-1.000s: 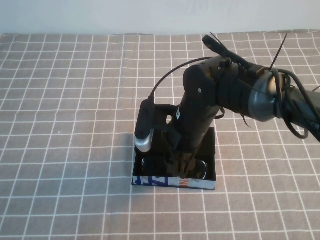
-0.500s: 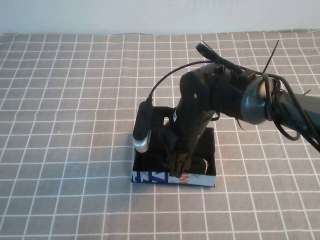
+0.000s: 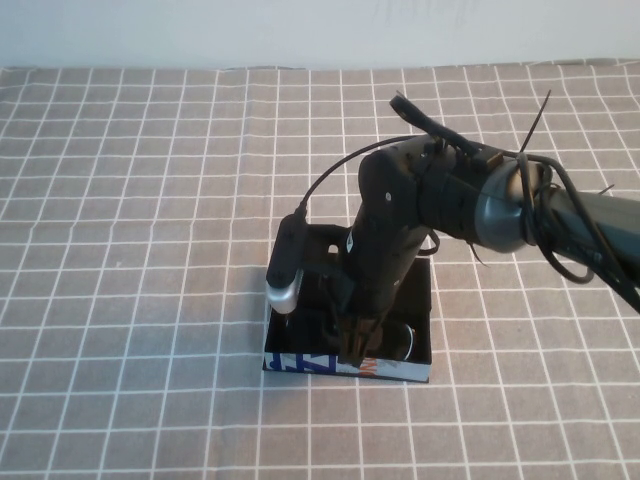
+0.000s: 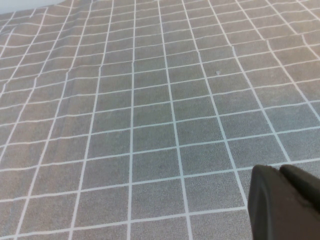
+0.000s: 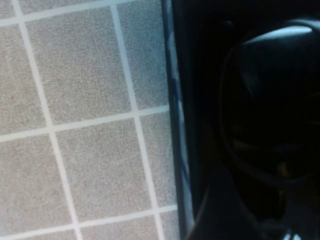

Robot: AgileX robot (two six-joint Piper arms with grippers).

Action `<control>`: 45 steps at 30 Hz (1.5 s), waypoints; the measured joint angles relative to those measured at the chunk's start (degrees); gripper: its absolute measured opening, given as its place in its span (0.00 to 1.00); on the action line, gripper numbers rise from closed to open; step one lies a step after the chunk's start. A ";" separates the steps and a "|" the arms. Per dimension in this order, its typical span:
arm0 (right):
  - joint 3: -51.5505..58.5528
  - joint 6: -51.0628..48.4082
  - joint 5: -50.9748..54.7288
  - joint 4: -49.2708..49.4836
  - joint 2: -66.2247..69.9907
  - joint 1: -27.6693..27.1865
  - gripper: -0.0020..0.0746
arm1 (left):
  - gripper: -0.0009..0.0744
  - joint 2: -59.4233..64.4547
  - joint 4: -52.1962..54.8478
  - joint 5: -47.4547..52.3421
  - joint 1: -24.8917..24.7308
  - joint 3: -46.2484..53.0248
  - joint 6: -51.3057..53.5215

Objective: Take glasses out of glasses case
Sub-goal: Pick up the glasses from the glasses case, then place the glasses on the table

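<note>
Since the earlier frames the right gripper (image 3: 352,345) has been lowered further into the open glasses case (image 3: 418,372), near its printed front wall, and whether anything is held between its fingers cannot be told from the high view. Only in the right wrist view are the glasses (image 5: 272,105) seen closely, a dark lens lying inside the case just beside its thin blue-printed wall, with the checked tablecloth (image 5: 85,115) outside it. Further off, the left gripper (image 4: 285,202) is seen only in its own wrist view, its fingers pressed together over bare cloth.
</note>
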 joint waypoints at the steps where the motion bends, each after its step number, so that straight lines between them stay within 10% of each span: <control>1: 0.00 0.00 0.12 0.08 -0.11 0.00 0.49 | 0.01 0.00 0.00 0.00 0.00 0.00 0.00; 14: 0.00 0.00 0.12 0.95 0.26 -0.10 0.48 | 0.01 0.00 0.00 0.00 0.00 0.00 0.00; 29: -10.77 9.82 11.15 1.78 -0.07 -0.68 0.09 | 0.01 0.00 0.00 0.00 0.00 0.00 0.00; 45: 1.12 53.03 14.16 -5.12 -23.69 -7.75 0.09 | 0.01 0.00 0.00 0.00 0.00 0.00 0.00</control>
